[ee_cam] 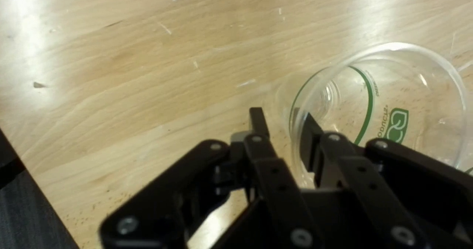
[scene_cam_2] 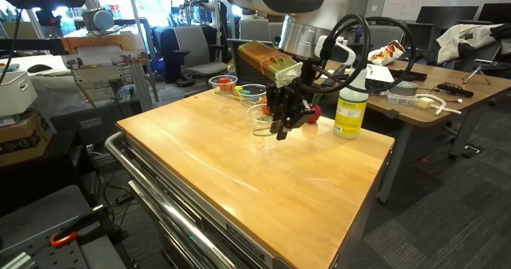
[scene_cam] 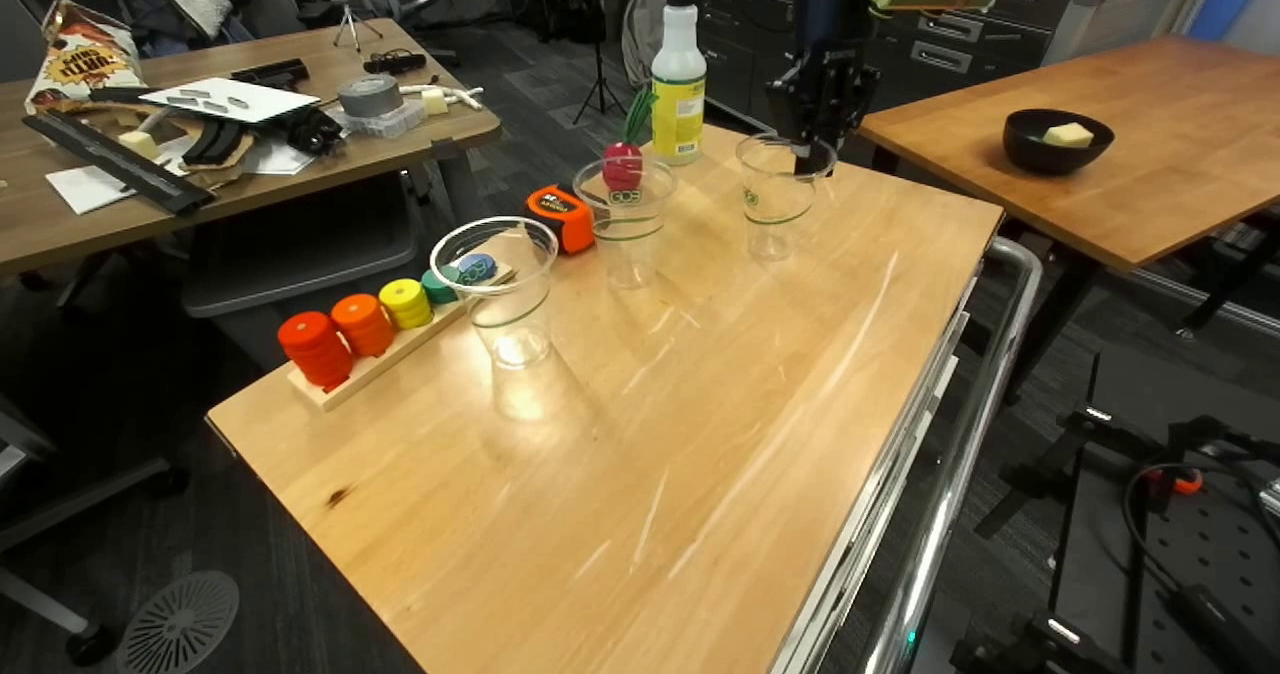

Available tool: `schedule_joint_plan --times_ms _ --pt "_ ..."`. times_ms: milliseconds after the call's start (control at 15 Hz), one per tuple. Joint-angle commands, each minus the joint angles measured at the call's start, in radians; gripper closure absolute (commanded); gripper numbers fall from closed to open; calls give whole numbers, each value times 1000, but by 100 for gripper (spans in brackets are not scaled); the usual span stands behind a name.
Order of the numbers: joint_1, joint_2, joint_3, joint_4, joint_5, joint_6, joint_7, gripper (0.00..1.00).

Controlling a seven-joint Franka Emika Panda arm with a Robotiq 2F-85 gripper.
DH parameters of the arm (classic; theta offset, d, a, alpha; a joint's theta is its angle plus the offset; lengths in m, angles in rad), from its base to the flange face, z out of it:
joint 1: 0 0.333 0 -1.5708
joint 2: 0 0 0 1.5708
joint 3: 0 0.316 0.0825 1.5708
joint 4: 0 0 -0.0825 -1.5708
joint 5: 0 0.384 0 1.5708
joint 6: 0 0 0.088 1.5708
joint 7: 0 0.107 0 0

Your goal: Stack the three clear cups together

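The gripper (ee_cam: 283, 132) is spread partway, its fingers (ee_cam: 309, 145) apart with a plain gap between the tips. In the wrist view the wall of the nearest cup (ee_cam: 377, 108) runs through that gap: one finger shows within the outline of the mouth, the other outside it, over the wooden tabletop (ee_cam: 129, 94). Whether either finger touches the cup cannot be told. In both exterior views the fingertips overlap the upper part of this cup, which stands upright on the wood, clear-walled, with a green band and green print.

Further along the tabletop stand the middle cup (scene_cam: 628, 239) and the outermost cup (scene_cam: 505, 304), both upright, all three separate in a loose row. An orange tape measure (scene_cam: 565, 222) sits near the middle cup, and a red round piece (scene_cam: 622, 166) with a green top shows behind its rim. A wooden board (scene_cam: 405, 341) of coloured discs lies beside the outermost cup, the blue disc visible through its wall. A tall bottle (scene_cam_2: 349, 111) with a yellow label stands near the tabletop's edge. A metal handle (scene_cam: 955, 484) runs along one side.
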Motion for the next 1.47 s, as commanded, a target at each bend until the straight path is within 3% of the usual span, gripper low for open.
schedule_joint_plan --times_ms 0,400,867,1400 --pt "-12 -27 6 -8 32 -1 21 100" --pt "-19 -84 -10 -20 40 -34 81 98" --pt "5 -184 24 96 161 -137 97 99" --pt "71 -35 86 278 159 -132 159 99"
